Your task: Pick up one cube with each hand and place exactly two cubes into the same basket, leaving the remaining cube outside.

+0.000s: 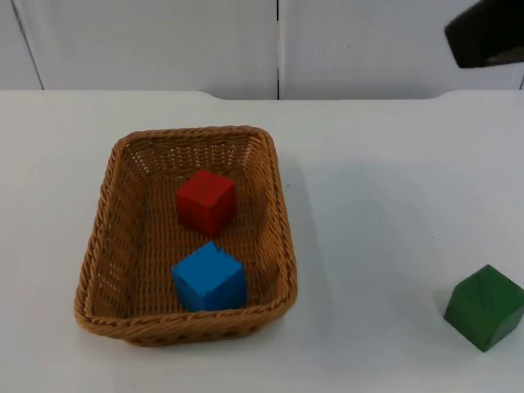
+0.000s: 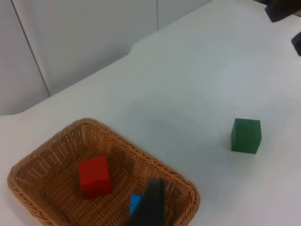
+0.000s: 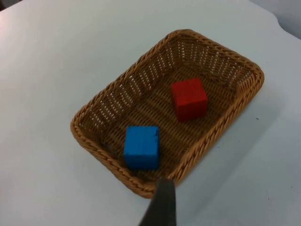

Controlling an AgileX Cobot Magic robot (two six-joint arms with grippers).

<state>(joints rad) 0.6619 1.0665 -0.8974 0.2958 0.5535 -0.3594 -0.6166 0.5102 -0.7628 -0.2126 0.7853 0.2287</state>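
Wicker basket [image 1: 98,246] sits on the white table [image 1: 385,205] with two cubes inside: the red cube [image 1: 205,201] toward the partition-wall end and the blue cube [image 1: 209,277] by the near rim, apart from each other. The green cube [image 1: 484,307] is out on the bare table, well away from the basket. From the left gripper [image 2: 149,207], which looks down over the basket, the blue cube is partly hidden behind its fingertip and the green one is far off to the side. The right gripper [image 3: 160,207] hangs high over the table, well away from the basket. The right gripper's fingers are apart, but honestly can't tell whether the left gripper's are apart or together.
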